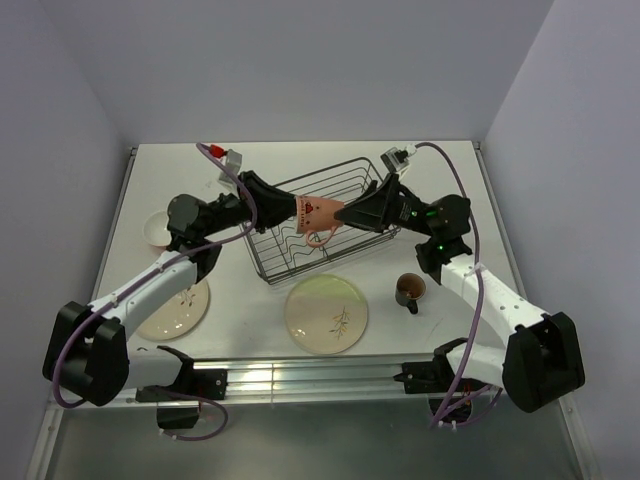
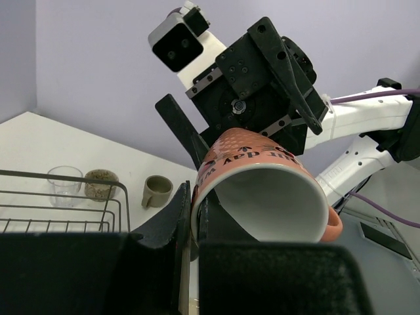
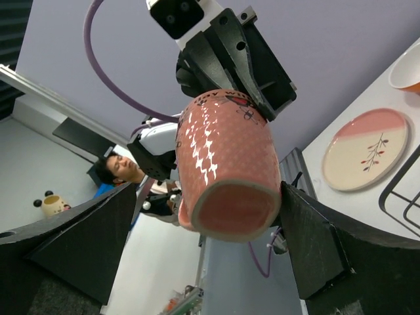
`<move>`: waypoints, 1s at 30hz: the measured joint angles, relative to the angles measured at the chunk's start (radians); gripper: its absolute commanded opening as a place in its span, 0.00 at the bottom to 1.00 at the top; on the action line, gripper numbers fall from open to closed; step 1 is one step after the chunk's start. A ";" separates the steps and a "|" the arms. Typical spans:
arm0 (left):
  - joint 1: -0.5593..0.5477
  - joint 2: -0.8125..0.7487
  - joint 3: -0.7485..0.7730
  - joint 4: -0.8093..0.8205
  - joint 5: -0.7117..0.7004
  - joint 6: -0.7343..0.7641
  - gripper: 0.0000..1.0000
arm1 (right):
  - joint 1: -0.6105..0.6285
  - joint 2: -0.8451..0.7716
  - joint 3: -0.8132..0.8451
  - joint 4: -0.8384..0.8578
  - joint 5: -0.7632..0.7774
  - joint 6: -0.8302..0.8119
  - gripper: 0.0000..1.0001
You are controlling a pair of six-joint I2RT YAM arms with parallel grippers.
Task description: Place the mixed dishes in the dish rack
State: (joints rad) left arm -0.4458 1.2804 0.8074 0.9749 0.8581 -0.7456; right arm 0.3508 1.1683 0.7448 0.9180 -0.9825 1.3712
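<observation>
The pink mug (image 1: pixel 318 214) hangs on its side above the dish rack (image 1: pixel 355 178), a black wire basket. My left gripper (image 2: pixel 193 220) is shut on the mug's rim (image 2: pixel 262 190), one finger inside and one outside. From the opposite side my right gripper (image 3: pixel 210 243) stands open, and the mug's base (image 3: pixel 226 164) sits between its fingers with a gap on the left. A green-tinted plate (image 1: pixel 326 313) and a pink-tinted plate (image 1: pixel 175 305) lie on the table in front of the rack. The small orange bowl (image 1: pixel 157 228) sits at the left, and a brown mug (image 1: pixel 410 290) at the right.
In the left wrist view a clear glass (image 2: pixel 65 185), a speckled brown mug (image 2: pixel 100 184) and an olive mug (image 2: pixel 157 190) stand on the table beyond the rack's wires (image 2: pixel 59 210). Pale purple walls close in the table on three sides.
</observation>
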 measured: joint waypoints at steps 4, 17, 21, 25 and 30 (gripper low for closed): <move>-0.014 0.005 -0.002 0.000 -0.002 0.001 0.00 | 0.020 0.000 0.001 -0.032 0.016 0.000 0.94; -0.046 0.008 -0.002 -0.048 -0.054 0.064 0.00 | 0.039 0.009 0.009 -0.143 0.068 0.000 0.49; -0.046 0.014 -0.002 -0.053 -0.065 0.069 0.07 | 0.037 0.010 0.009 -0.150 0.078 0.004 0.24; -0.048 0.024 -0.001 -0.057 -0.079 0.077 0.45 | 0.036 0.012 0.008 -0.152 0.076 -0.001 0.15; -0.050 0.032 -0.002 -0.090 -0.119 0.097 0.72 | 0.021 0.016 0.009 -0.151 0.050 -0.025 0.10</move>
State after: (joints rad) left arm -0.4957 1.3121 0.8051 0.8848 0.7395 -0.6483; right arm 0.3714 1.1839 0.7536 0.7666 -0.9325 1.3464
